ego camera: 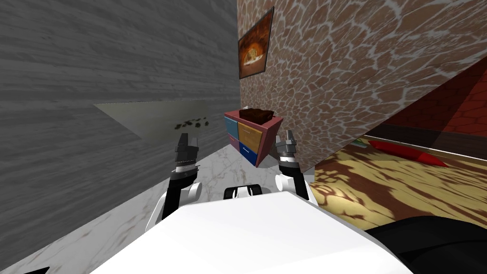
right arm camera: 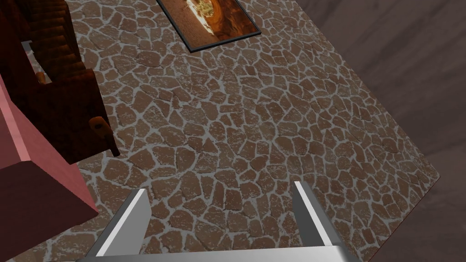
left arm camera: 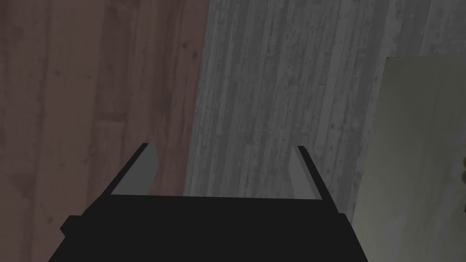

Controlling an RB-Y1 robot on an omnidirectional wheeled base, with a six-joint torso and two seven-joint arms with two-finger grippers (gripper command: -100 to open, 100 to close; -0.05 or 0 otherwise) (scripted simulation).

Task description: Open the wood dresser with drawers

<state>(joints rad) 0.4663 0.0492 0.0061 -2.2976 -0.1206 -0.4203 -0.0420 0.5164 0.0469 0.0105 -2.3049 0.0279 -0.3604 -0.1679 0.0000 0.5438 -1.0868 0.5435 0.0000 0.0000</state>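
The dresser (ego camera: 252, 135) is a small pink-framed chest with blue and orange drawer fronts, standing ahead of me against the stone-patterned wall. A dark brown object (ego camera: 257, 114) rests on its top. My left gripper (ego camera: 187, 140) is raised to the dresser's left, open and empty, as the left wrist view (left arm camera: 223, 170) shows. My right gripper (ego camera: 287, 137) hangs just right of the dresser, open with nothing between its fingers (right arm camera: 314, 214). In the right wrist view the dresser's pink side (right arm camera: 27, 173) lies close beside that gripper, apart from it.
A grey plank wall (ego camera: 95, 95) runs along my left with a pale panel (ego camera: 157, 119) on it. The stone-patterned wall (ego camera: 356, 71) on the right carries a framed picture (ego camera: 255, 45). White marble floor (ego camera: 219, 166) leads to the dresser; a yellow patterned floor (ego camera: 404, 185) spreads right.
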